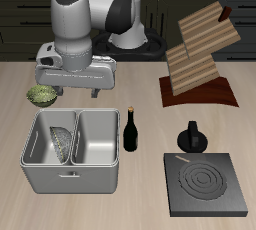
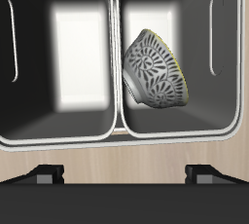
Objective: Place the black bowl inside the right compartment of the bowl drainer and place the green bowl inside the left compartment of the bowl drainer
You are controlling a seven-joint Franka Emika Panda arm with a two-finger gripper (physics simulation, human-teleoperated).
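Note:
The light-grey bowl drainer (image 1: 70,179) stands near the table's front edge. The black bowl (image 1: 62,144) rests tilted on its edge against the middle wall, in the basin on the green bowl's side. The wrist view looks straight down into both basins of the drainer (image 2: 58,142), and there the black bowl (image 2: 156,67) shows its speckled underside; the other basin holds nothing. The green bowl (image 1: 40,95) sits on the table behind the drainer's far corner. My gripper (image 1: 80,92) (image 2: 124,174) hangs open above the drainer's back edge, beside the green bowl, holding nothing.
A dark wine bottle (image 1: 131,131) stands right beside the drainer. Farther along are a black moka pot (image 1: 191,136) and a dark flat stove plate (image 1: 207,184). A wooden rack (image 1: 200,54) stands at the back.

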